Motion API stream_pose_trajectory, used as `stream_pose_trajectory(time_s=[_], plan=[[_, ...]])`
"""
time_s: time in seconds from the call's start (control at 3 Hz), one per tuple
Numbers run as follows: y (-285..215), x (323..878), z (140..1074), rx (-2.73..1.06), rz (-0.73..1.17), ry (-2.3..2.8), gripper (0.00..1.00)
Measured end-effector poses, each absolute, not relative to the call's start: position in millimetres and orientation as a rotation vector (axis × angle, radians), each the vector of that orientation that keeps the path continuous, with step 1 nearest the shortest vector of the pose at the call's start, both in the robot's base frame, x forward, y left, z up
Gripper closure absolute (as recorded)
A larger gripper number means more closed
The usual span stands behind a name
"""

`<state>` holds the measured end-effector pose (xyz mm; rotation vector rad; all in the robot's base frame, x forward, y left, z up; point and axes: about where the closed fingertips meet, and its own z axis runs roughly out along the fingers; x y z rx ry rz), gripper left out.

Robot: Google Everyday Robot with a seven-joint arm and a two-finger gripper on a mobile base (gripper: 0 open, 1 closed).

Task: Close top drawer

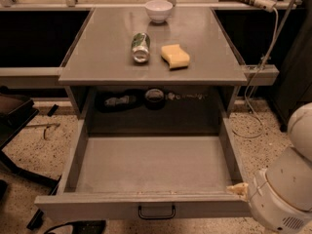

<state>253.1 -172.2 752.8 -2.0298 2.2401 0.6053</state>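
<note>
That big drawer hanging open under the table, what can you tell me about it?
The top drawer is wide, shallow and grey, metal by its look, pulled far out from under the table. A few things lie inside at the back. Its flat front panel carries one small dark loop handle at the centre. The robot's gripper sits at its front right corner, seemingly touching the rim.
</note>
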Motion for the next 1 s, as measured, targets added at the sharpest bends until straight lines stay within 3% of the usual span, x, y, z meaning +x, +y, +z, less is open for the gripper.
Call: stream_pose_trajectory(time_s=[1.0], plan=[[-162.6,229.5,702.5,-2.026,0.779,2.278,0.00]])
